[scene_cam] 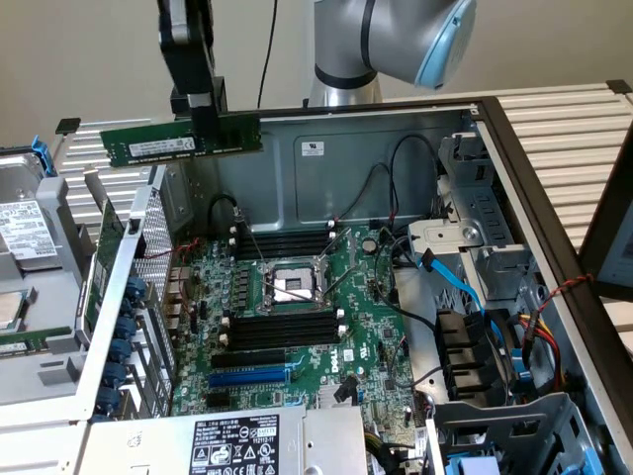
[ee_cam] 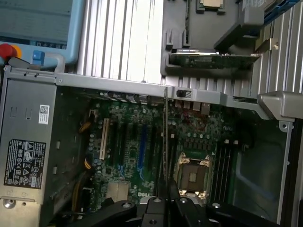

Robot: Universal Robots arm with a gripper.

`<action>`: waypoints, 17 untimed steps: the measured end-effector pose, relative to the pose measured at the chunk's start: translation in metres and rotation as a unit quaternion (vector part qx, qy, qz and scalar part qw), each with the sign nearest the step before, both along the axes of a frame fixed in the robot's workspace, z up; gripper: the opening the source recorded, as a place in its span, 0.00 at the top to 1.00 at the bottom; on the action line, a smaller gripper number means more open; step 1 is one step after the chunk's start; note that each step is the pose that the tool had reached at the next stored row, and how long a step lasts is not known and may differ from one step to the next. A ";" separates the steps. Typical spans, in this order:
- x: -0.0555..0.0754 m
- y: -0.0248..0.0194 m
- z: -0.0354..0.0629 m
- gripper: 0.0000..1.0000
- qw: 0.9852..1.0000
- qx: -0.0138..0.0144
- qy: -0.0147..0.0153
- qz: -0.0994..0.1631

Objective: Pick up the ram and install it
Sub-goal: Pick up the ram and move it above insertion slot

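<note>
Pale wall and a slatted metal table (scene_cam: pixel 564 119) frame what we see. On the table lies an open computer case (scene_cam: pixel 396 148). We find the ram (scene_cam: pixel 148 145) in the air above the case's far edge, toward the exterior view's left. It is level, with its white label facing us. The gripper (scene_cam: pixel 205 124) comes down from above with its fingers pinched narrow on the stick's right portion. In the wrist view we see the ram (ee_cam: pixel 165 142) edge-on as a thin line running out from the gripper (ee_cam: pixel 166 189). Below it, well apart, lies the green motherboard (scene_cam: pixel 366 327) with its bare processor socket (scene_cam: pixel 294 285). Long black memory slots flank the socket on the far side (scene_cam: pixel 282 242) and the near side (scene_cam: pixel 282 330). Nearest us sits the power supply (scene_cam: pixel 232 445), and the arm's grey joint (scene_cam: pixel 396 40) stands behind the case.
</note>
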State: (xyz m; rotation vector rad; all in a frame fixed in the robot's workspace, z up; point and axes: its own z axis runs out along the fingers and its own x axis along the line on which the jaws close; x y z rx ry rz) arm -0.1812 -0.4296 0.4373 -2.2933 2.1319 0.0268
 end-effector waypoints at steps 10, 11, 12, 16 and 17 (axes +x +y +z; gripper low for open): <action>0.015 0.0024 -0.0043 0.87 1.000 -0.012 -0.002 -0.011; 0.016 0.0024 -0.0047 0.87 1.000 -0.012 -0.002 -0.013; 0.017 0.0024 -0.0051 0.87 1.000 -0.012 -0.002 -0.015; 0.023 0.0054 -0.0070 0.87 1.000 -0.011 -0.002 -0.017; 0.024 0.0077 -0.0077 0.87 1.000 -0.011 -0.002 -0.017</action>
